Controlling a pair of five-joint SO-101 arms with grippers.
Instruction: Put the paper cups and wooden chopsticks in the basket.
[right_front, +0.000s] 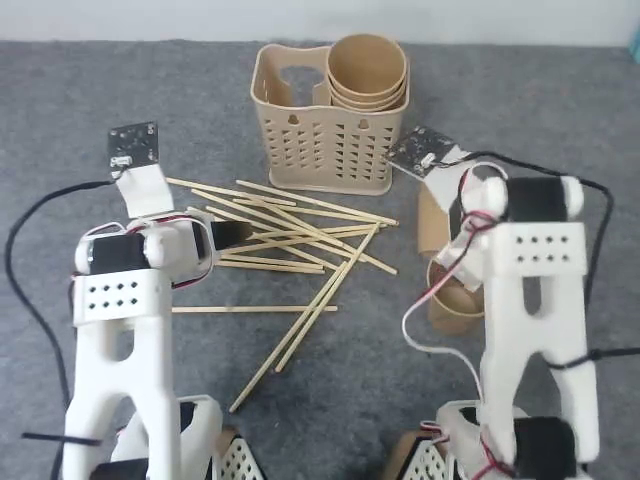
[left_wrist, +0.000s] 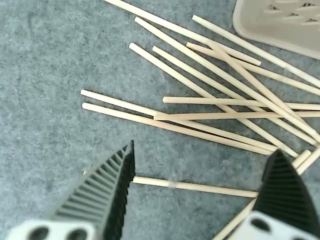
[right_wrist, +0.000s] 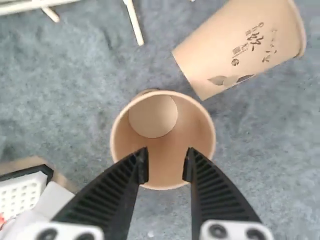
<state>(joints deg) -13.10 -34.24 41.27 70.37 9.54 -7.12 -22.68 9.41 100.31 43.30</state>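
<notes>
Item: beige perforated plastic basket (right_front: 300, 150), on grey felt-like table cover (right_front: 560, 120), well ahead of both grippers. Contents: a nested stack of brown paper cups (right_front: 367, 65) in one corner; no chopsticks visible inside. Progress, as judged: cups partly done, chopsticks not begun. Outstanding, cups: one upright brown paper cup (right_wrist: 152, 117), directly beneath the right gripper (right_wrist: 165, 157), whose black ribbed jaws stand narrowly parted over the cup's near rim and clamp nothing; one brown paper cup lying on its side (right_wrist: 240, 50), just beyond the upright one, apparently apart from it. Outstanding, chopsticks: a loose crossed heap of pale wooden chopsticks (left_wrist: 225, 102) ahead of the left gripper (left_wrist: 204, 149), jaws spread wide and empty; one single chopstick (left_wrist: 195, 186) lies crosswise under the gap between them. Markings: dark printed characters and a small graphic on the lying cup's wall, not transcribed; the upright cup shows no print from above; basket and chopsticks unmarked.
</notes>
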